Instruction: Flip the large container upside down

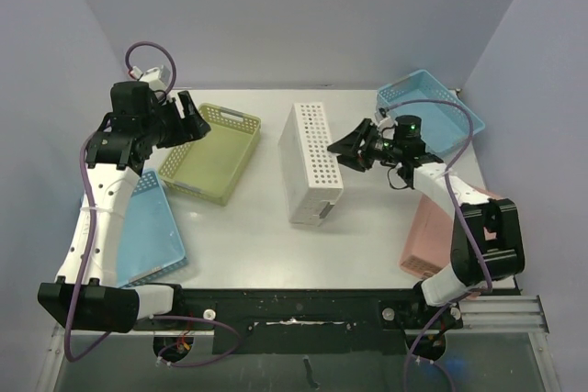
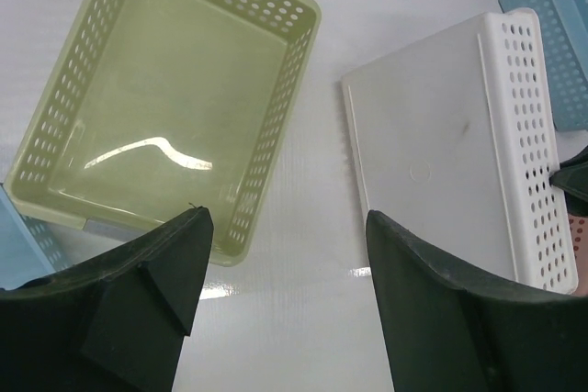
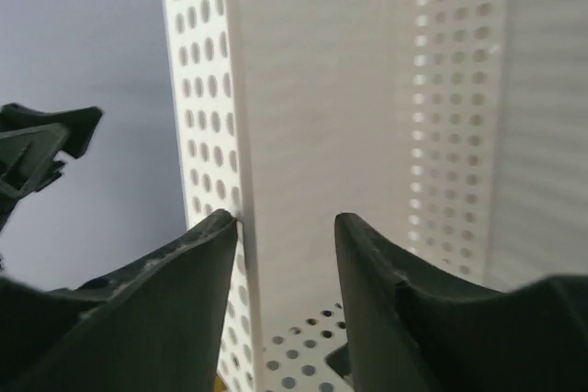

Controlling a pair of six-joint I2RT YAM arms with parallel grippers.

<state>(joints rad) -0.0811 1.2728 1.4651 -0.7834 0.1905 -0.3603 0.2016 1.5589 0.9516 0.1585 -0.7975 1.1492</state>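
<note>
The large container [image 1: 310, 162], a white perforated basket, stands on its long side in the middle of the table, its flat bottom facing left and its opening facing right. The left wrist view shows that bottom [image 2: 441, 135]. My right gripper [image 1: 342, 149] is at its upper right rim. In the right wrist view the jaws [image 3: 283, 219] stand apart astride the container's wall [image 3: 322, 89]; the wall's edge lies against the left finger and the right finger is clear of it. My left gripper [image 1: 188, 121] hovers partly open over the table by the green basket, with nothing between its fingers [image 2: 285, 218].
A green basket [image 1: 211, 153] lies left of the container, open side up [image 2: 165, 107]. A blue basket [image 1: 432, 112] sits at the back right. A blue one [image 1: 147, 227] lies at the left edge and a pink one [image 1: 427, 236] at the right edge.
</note>
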